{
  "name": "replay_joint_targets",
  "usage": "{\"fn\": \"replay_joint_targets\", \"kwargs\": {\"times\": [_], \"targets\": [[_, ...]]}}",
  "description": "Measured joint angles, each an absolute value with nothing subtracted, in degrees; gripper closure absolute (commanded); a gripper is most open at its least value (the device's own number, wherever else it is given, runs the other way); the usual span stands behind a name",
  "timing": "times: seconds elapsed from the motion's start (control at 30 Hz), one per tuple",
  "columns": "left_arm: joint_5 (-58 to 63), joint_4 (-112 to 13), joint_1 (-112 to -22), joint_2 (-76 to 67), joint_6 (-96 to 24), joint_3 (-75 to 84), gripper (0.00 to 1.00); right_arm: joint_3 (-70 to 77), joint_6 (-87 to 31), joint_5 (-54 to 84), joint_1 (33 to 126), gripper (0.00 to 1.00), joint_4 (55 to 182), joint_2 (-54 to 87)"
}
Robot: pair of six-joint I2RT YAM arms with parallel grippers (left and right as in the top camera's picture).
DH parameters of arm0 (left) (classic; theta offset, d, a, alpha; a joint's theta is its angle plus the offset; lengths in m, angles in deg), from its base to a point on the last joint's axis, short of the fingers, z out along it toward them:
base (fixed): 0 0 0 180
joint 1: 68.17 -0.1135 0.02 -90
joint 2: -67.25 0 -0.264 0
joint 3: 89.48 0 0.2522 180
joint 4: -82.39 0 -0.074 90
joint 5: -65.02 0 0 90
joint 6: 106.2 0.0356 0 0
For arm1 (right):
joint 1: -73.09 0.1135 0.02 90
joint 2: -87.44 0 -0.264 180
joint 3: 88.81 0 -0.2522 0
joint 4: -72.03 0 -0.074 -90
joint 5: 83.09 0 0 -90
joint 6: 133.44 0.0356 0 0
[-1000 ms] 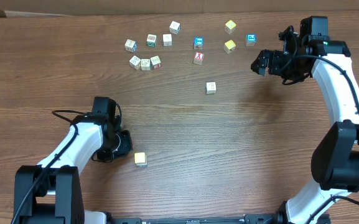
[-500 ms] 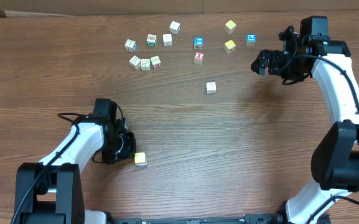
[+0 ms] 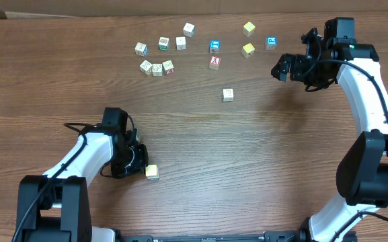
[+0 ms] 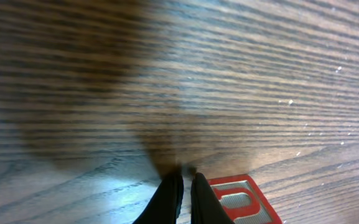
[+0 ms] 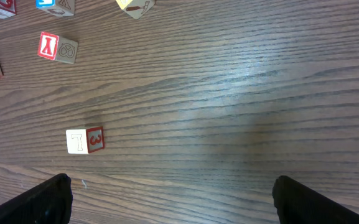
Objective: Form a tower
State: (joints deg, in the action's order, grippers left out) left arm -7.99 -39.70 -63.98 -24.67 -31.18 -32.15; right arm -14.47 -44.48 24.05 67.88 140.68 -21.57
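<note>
- The table (image 3: 200, 148) carries no tower yet; every cube lies singly.
- Right gripper (image 3: 280, 68) hangs beyond and right of the lone number cube (image 3: 228, 94), jaws wide apart and empty.
- Left gripper (image 3: 138, 163) sits nearer than that cube and to its left, jaws pinched together on nothing, just beside a yellow-topped cube (image 3: 152, 172).
- This looks like the first pick: the left jaws must part and straddle it.

Dark brown wood-grain table (image 3: 247, 154), soft glare patches, tan strip (image 3: 113, 5) beyond far edge

Cube cluster (image 3: 157, 68) far behind lone cube (image 3: 152, 172).
</note>
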Motion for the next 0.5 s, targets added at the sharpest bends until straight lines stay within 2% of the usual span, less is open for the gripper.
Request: {"fn": "replay_joint_targets", "kwargs": {"times": [0.5], "targets": [[-8.49,-39.97,-61.77,-24.67,-31.18,-32.19,0.95,-14.47,-44.5,24.05,67.88,0.0,140.68,-21.57]]}}
